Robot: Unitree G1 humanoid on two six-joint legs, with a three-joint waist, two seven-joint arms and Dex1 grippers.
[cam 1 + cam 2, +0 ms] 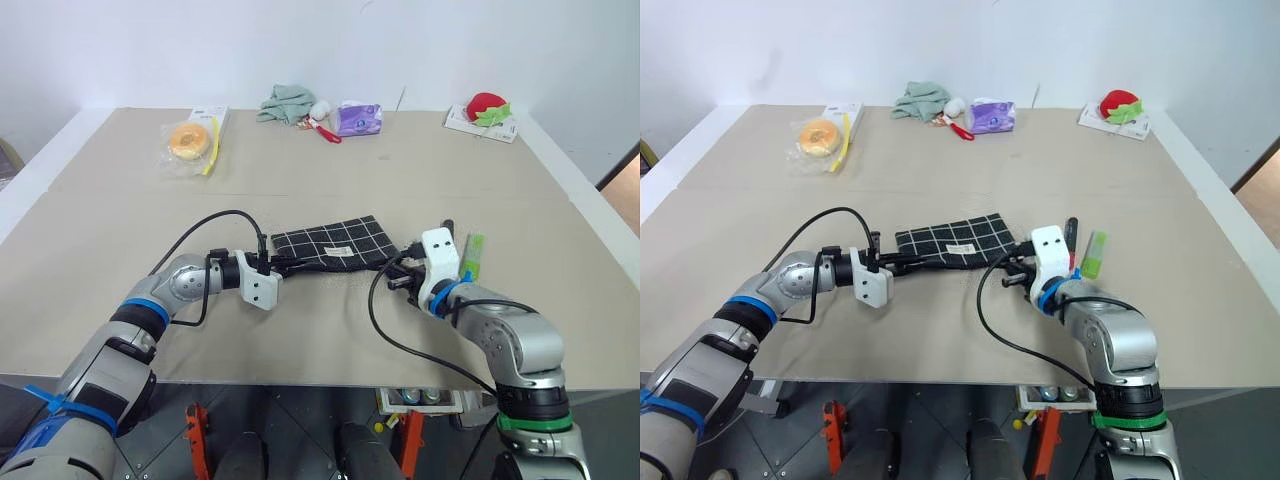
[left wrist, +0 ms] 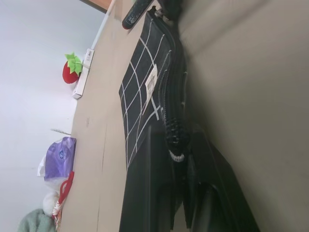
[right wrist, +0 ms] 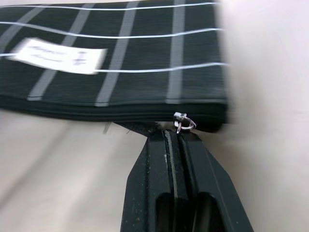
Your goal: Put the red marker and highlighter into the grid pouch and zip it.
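The grid pouch (image 1: 335, 243) lies flat in the middle of the table, black with white lines and a small white label. My left gripper (image 1: 272, 268) is shut on the pouch's left end, along the zipper edge (image 2: 173, 130). At the pouch's right end my right gripper (image 3: 175, 129) is shut, with the metal ring of the zipper pull (image 3: 183, 123) right at its tips. The green highlighter (image 1: 473, 255) and the dark red marker (image 1: 1071, 233) lie on the table just beyond my right hand, outside the pouch.
Along the far edge lie a bagged doughnut (image 1: 188, 140), a green cloth (image 1: 286, 103), a small red-and-white-handled item (image 1: 324, 129), a purple pack (image 1: 358, 119) and a strawberry toy (image 1: 487, 105) on a white box. The bare table (image 1: 330, 330) ends close in front of me.
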